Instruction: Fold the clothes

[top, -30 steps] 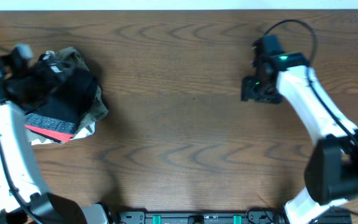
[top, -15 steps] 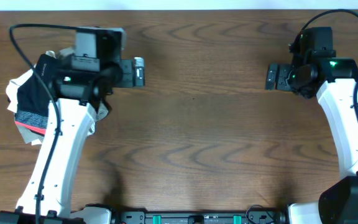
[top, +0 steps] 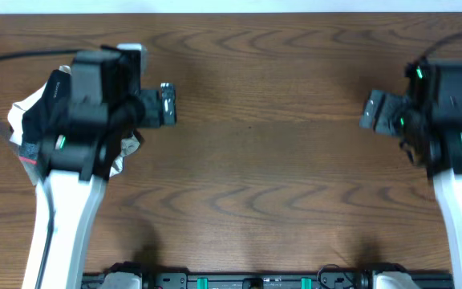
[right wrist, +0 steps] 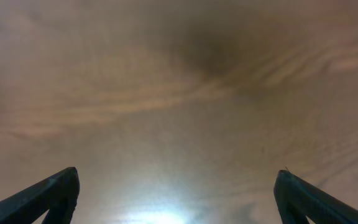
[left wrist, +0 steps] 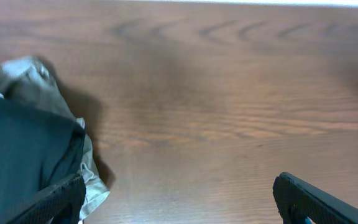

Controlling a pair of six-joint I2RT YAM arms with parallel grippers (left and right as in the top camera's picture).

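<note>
Lying bunched, black pants (left wrist: 23,155), near left fingers (left wrist: 316,202)

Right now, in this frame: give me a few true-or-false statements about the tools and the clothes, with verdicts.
1. The left tool and right tool are both open and empty. True.
2. The black pants lie spread flat at the centre of the table. False: they sit bunched in a heap at the left side, partly under the left arm.
3. The right tool is over bare wood. True.
4. The pants are the only garment there. False: a pale olive garment is heaped with them.
</note>
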